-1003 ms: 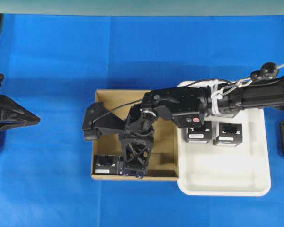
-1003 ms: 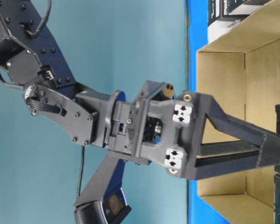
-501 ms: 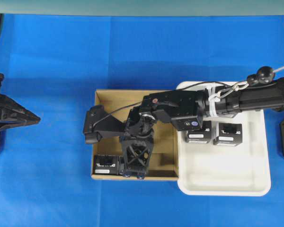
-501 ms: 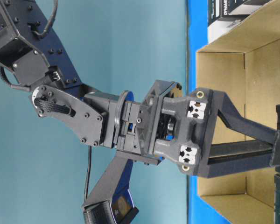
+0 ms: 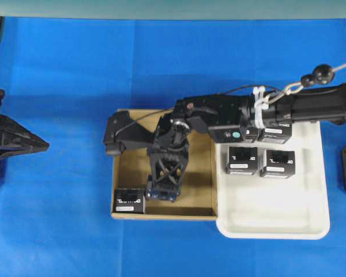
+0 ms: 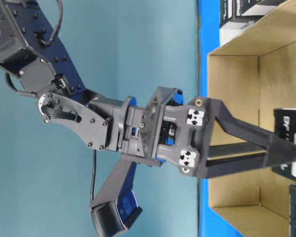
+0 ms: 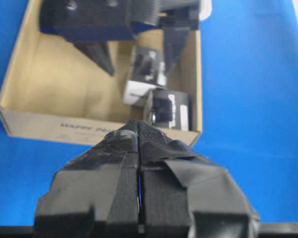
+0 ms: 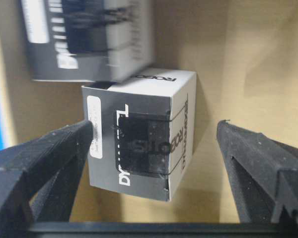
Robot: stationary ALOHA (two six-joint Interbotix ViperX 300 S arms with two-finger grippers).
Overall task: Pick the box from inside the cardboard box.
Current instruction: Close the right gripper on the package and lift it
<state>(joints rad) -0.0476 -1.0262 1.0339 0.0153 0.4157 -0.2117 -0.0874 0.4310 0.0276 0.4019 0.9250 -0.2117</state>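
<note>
**Right jaws wide around the box, nothing gripped**

I was the right gripper [image 5: 162, 195], reaching from the right across the white tray [image 5: 271, 231] and down into the cardboard box [image 5: 132, 173]. My jaws stood spread as far as they go, and I had hold of nothing. The box [image 8: 139, 139] sat between my fingers [image 8: 44, 158]: one finger lay against its white-labelled side, while the other was well clear of the opposite face, with bare carton floor showing in the gap. From above, my own frame hid it.

The box lay on the floor of the cardboard box, in its near half, towards the middle. Just to its left sat a second black box [image 5: 129, 202], in the near-left corner against the carton's near wall. The two were close together; I could not tell whether they touched.

On the white tray, just right of the carton, two more black boxes [image 5: 242, 160] stood side by side in the open. Two others sat farther back, partly under my arm.

The left gripper [image 5: 46, 145] was far off at the left edge of the blue table cover [image 5: 57, 219], well apart from the carton, with its padded fingers pressed together and nothing between them.
</note>
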